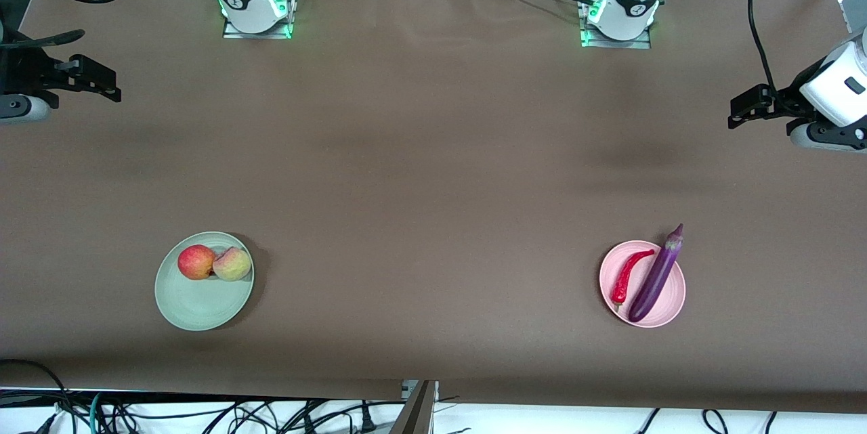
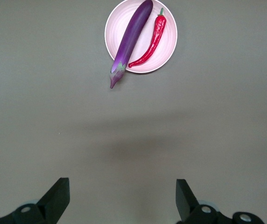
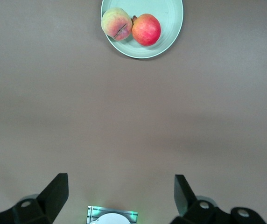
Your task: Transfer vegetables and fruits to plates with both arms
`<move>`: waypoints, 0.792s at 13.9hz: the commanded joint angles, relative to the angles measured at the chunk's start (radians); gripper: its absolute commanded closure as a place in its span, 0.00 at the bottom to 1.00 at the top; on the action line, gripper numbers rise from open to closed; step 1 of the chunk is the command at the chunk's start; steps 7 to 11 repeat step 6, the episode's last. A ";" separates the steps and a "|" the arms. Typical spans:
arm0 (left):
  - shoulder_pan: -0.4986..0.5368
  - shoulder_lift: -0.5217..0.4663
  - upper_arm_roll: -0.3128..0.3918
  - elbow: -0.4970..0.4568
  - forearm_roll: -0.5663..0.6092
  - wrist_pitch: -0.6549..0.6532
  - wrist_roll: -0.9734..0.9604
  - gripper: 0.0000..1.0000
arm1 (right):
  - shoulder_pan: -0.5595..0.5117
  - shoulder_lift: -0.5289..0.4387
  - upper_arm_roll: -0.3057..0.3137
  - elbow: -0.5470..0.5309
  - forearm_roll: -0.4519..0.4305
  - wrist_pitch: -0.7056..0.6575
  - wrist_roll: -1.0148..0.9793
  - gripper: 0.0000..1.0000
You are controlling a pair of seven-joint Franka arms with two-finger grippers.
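The purple eggplant [image 1: 656, 275] and the red chili pepper [image 1: 628, 275] lie side by side on the pink plate [image 1: 674, 292], and the eggplant's stem end sticks out over the rim. The red pomegranate [image 1: 196, 262] and the peach [image 1: 232, 264] touch each other on the mint green plate [image 1: 196, 305]. My left gripper [image 1: 742, 111] is open and empty over the table's edge at the left arm's end. My right gripper [image 1: 101, 82] is open and empty over the right arm's end. The left wrist view shows the eggplant [image 2: 131, 39], chili [image 2: 151, 42], pink plate [image 2: 166, 51] and left gripper [image 2: 122, 181]. The right wrist view shows the peach [image 3: 116, 23], pomegranate [image 3: 146, 29], green plate [image 3: 171, 11] and right gripper [image 3: 120, 176].
The brown table [image 1: 433, 183] is bare between the two plates. The two arm bases [image 1: 254, 7] [image 1: 620, 14] stand at the edge farthest from the front camera. Cables hang along the edge nearest that camera.
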 commanded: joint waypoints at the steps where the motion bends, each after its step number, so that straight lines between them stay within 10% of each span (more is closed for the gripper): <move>1: -0.001 -0.020 0.006 -0.014 -0.019 -0.008 0.008 0.00 | -0.007 0.009 0.009 0.017 -0.014 -0.008 -0.004 0.00; 11: -0.001 -0.022 0.006 -0.013 -0.019 -0.013 0.010 0.00 | -0.007 0.010 0.009 0.019 -0.016 -0.008 -0.003 0.00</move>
